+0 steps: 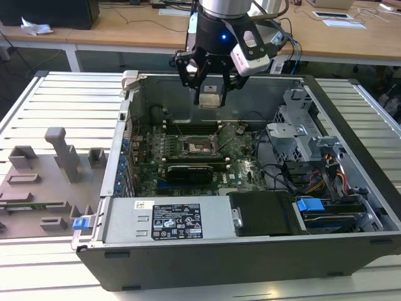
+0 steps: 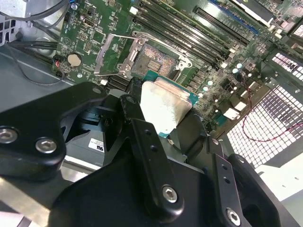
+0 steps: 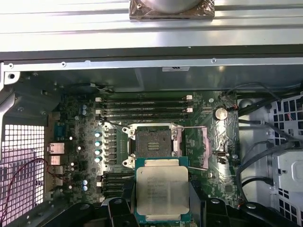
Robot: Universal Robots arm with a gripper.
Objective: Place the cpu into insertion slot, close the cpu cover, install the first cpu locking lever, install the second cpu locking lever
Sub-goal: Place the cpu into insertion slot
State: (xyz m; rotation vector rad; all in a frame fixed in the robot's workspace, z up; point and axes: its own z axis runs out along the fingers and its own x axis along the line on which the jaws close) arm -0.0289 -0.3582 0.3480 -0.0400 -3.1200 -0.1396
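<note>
So the gripper (image 1: 210, 93) is clamped shut on the cpu (image 1: 210, 100), one black finger on each of two opposite edges. The exterior view gives you the height. The chip hangs well above the green motherboard (image 1: 244, 169), up by the far wall of the open computer case (image 1: 125, 119), which lies on a slatted table (image 1: 62, 94) with a grey fixture (image 1: 56, 157) at the exterior view's left. In that view the insertion slot (image 1: 199, 148) is a small dark square lower down in the case, well apart from the chip. The first wrist view gives the alignment instead. It looks straight down on the cpu's (image 3: 162, 191) flat silvery top, squared up with the insertion slot (image 3: 152, 142), which sits just past its edge with its contact field uncovered. The cpu cover (image 3: 177, 142) looks swung off the slot, toward the coin battery (image 3: 220, 113) side, but I can't tell how far up it stands. The second wrist view comes in at a slant. There you get the chip's (image 2: 163, 106) green edge and the fingers (image 2: 147, 156) pinching it, with the slot (image 2: 152, 59) beyond and the long memory slots (image 2: 189, 28) running past it.
</note>
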